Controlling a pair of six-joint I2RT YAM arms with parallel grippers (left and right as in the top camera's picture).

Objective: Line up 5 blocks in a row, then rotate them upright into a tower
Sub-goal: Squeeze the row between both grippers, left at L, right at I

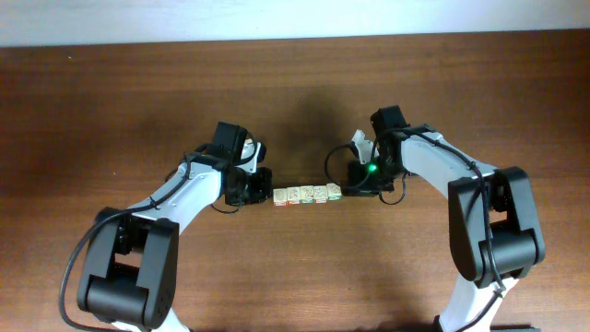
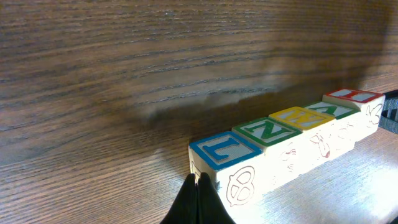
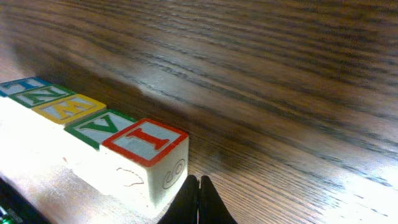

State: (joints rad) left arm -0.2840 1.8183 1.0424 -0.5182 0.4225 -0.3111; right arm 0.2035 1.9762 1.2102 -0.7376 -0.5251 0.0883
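Blocks point(image 1: 305, 195) in one touching row

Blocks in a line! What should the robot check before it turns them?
1. Five blocks in one straight row: ok.
2. Blocks side by side, no gaps showing: ok.
3. Left fingers shut, by the blue-topped block: ok.
4. Right fingers shut, by the red-topped block: ok.
5. Fingers touching those end blocks: cannot tell.
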